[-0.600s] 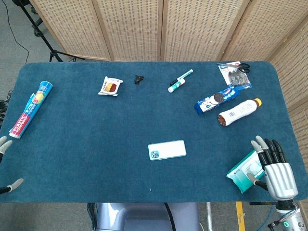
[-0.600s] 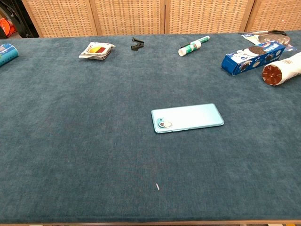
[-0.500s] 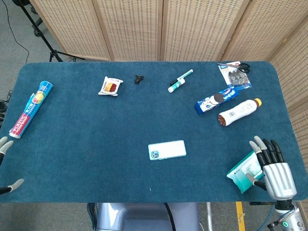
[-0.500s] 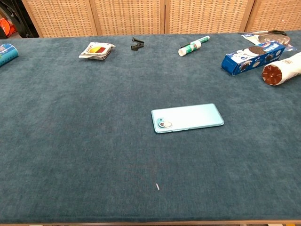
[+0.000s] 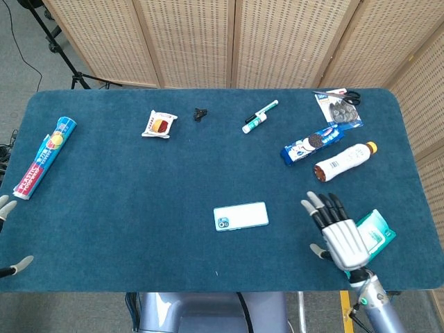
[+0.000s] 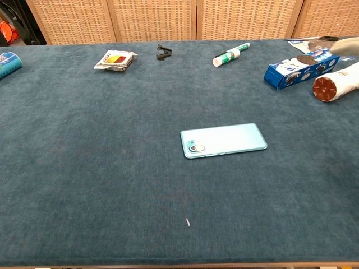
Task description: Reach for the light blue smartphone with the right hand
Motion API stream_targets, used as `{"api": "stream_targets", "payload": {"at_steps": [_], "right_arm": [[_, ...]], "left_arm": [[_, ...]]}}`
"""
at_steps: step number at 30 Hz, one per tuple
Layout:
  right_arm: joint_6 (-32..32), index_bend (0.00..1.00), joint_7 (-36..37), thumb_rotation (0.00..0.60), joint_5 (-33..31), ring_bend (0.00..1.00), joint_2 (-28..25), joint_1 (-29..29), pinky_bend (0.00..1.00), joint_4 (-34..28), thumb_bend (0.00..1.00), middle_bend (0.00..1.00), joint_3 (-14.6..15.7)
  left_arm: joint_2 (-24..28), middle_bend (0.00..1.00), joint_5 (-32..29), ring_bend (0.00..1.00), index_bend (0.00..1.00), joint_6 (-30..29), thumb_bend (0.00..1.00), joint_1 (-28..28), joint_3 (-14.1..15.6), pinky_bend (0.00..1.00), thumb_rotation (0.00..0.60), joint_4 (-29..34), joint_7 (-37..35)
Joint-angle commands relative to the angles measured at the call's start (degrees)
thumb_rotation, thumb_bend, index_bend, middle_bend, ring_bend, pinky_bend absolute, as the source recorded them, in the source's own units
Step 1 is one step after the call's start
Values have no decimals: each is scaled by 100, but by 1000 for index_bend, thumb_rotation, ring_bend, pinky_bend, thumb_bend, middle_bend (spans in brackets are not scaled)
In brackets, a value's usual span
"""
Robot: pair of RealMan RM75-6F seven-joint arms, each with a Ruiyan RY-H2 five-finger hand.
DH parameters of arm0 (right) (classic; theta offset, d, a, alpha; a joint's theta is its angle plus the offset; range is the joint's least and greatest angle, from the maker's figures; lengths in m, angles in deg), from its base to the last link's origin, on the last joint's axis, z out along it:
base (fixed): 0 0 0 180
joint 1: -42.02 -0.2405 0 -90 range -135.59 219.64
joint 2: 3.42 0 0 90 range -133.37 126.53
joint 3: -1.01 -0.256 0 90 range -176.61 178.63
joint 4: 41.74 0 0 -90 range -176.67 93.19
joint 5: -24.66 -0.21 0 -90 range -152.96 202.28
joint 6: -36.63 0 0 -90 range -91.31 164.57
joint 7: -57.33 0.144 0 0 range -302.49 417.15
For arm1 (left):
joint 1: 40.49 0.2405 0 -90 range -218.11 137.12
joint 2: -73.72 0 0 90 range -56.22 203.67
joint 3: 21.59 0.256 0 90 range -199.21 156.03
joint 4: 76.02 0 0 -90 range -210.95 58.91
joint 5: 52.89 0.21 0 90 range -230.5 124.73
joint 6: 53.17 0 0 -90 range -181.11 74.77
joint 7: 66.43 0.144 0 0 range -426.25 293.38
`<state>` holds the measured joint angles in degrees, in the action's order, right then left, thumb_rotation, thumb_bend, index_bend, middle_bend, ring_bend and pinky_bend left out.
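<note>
The light blue smartphone (image 5: 241,216) lies face down on the blue table cloth, camera end to the left; the chest view shows it too (image 6: 223,140). My right hand (image 5: 338,231) hovers to the right of the phone, apart from it, fingers spread and holding nothing. A blurred fingertip (image 6: 346,44) shows at the chest view's top right edge. My left hand (image 5: 7,236) is only partly seen at the head view's left edge, fingers apart and empty.
A teal wipes pack (image 5: 375,234) lies just right of my right hand. Behind it are a white bottle (image 5: 345,161), a blue cookie box (image 5: 311,143), a marker (image 5: 259,116), a black clip (image 5: 200,114), a snack packet (image 5: 159,124) and a long tube (image 5: 45,156) at the left.
My right hand has moved left from over the wipes pack toward the phone, uncovering only the pack's right part. The phone and my left hand have not moved.
</note>
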<state>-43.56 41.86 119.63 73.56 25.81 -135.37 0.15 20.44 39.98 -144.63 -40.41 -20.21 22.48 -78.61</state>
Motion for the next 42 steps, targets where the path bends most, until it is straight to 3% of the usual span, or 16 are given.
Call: {"api": "stream_targets", "payload": {"at_steps": [1, 15, 19, 42], "right_arm": [[770, 16, -794, 600, -421, 0, 632, -462, 0, -174, 409, 0, -259], [1536, 28, -2050, 600, -1230, 0, 2042, -964, 0, 477, 444, 0, -491], [1568, 60, -2198, 600, -1348, 0, 2175, -1040, 0, 500, 480, 0, -537], [1904, 98, -2530, 600, -1860, 0, 2508, -1408, 0, 1113, 467, 27, -594]], "left_arm": [[27, 0, -20, 0, 0, 12, 0, -6, -8, 0, 600, -12, -71], [107, 0, -52, 0, 0, 92, 0, -35, -3, 0, 600, -37, -258], [114, 0, -58, 0, 0, 88, 0, -35, -9, 0, 600, -45, -290], [126, 0, -103, 0, 0, 126, 0, -47, -23, 0, 600, -48, -333]]}}
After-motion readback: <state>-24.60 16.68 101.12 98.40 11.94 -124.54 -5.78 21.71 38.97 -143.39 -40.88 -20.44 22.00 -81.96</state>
